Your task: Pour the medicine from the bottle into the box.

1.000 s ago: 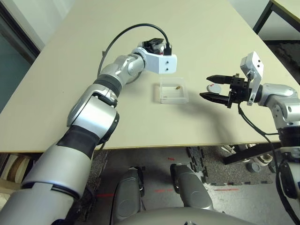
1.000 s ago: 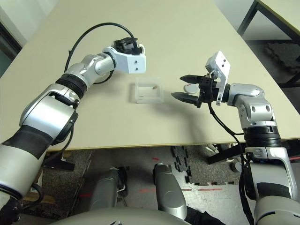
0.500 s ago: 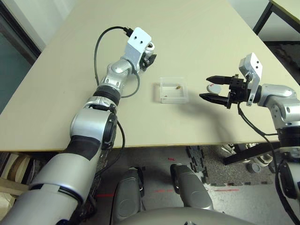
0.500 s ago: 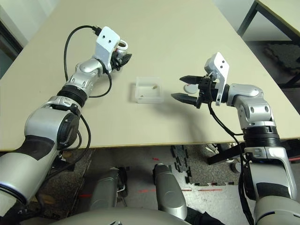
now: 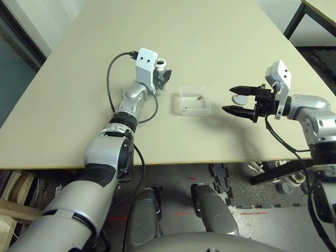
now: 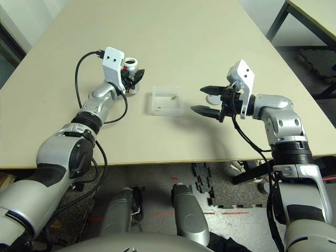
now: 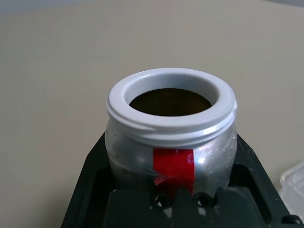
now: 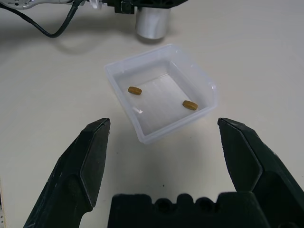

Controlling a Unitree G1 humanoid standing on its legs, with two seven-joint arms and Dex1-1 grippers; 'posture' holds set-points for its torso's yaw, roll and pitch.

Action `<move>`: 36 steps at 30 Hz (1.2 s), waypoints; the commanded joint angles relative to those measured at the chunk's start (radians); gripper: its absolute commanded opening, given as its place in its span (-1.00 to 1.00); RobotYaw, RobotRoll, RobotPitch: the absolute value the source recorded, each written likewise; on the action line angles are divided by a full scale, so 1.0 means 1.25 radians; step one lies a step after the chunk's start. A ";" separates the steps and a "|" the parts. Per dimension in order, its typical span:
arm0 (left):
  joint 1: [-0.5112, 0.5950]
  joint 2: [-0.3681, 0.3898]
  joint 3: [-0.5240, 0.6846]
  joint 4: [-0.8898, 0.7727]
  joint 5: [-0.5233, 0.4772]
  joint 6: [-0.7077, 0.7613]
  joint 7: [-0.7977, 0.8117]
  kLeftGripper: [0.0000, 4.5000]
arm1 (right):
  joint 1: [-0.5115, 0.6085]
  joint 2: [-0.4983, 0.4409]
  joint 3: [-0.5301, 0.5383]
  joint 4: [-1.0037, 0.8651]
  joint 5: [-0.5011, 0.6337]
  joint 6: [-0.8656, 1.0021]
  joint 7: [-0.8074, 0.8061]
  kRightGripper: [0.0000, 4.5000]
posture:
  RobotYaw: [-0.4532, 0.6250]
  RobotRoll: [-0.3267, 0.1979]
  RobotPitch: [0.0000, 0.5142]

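The box [image 5: 195, 101] sits in the middle of the tan table [image 5: 220, 37]. It is a small, clear, square tray with low walls. Inside it lie two tiny brownish-yellow pills [image 8: 135, 90], one near one wall and one near the far corner. They lie apart from each other. That is the medicine, and it is in the box.

To the left of the box, near it but not touching, the left gripper [image 5: 160, 77] is squeezed tight around the bottle [image 7: 171, 137]. The bottle stands upright with its open mouth facing up. It has a shiny silver body and a thick white rim around the mouth. A strip of red tape runs down its side. There are no words on the tape to read. The inside of the bottle looks dark and brownish. The black fingers [image 7: 85, 190] hug the bottle low on both sides. A black cable [image 5: 113, 79] loops from the left wrist.

To the right of the box, the right gripper [image 5: 240, 101] hovers with its two black fingers [image 8: 90, 161] spread wide apart. It holds nothing and points at the box.

Beneath the right gripper, a round grey lid [image 5: 240, 98] with a red mark lies flat on the table. The mark is too small to read.
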 commanded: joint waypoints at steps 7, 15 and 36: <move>0.053 -0.009 0.014 0.012 -0.017 -0.074 -0.010 0.17 | -0.005 -0.008 0.003 0.007 -0.009 -0.016 -0.001 1.00 | -0.70 0.25 -0.45; 0.073 -0.008 0.010 0.014 -0.016 -0.087 -0.016 0.17 | -0.007 -0.006 0.006 0.012 -0.008 -0.020 0.002 1.00 | -0.70 0.25 -0.44; 0.113 -0.007 0.016 -0.003 -0.027 -0.084 -0.042 0.99 | -0.019 0.001 0.013 0.027 -0.009 -0.030 0.003 1.00 | -0.68 0.25 -0.47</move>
